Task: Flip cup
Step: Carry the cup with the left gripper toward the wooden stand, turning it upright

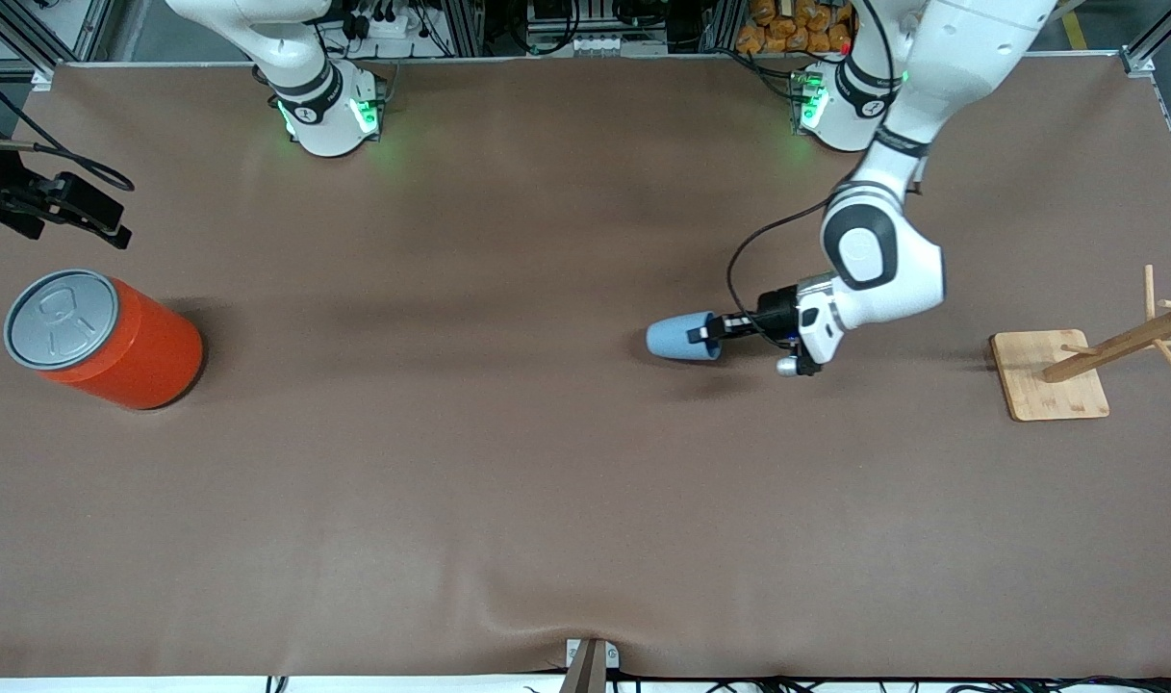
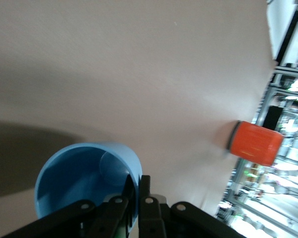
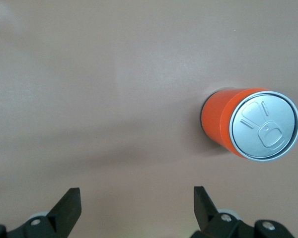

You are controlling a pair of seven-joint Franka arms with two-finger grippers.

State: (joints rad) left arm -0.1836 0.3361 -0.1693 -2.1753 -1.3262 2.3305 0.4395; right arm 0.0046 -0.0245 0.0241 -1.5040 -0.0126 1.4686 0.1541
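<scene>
Left gripper (image 1: 708, 333) pinches the rim of the cup (image 1: 682, 337), held on its side above the table (image 1: 508, 462), right of centre frame. Right gripper (image 3: 136, 206) waits with fingers spread wide, at the frame's left edge above the orange can (image 1: 109, 339).

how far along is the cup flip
Done: the left gripper has its jaws shut on the rim of the cup. In hand: the cup is held on its side over the table. Left: turning it fully over and setting it down. The right gripper waits open above the orange can.
</scene>
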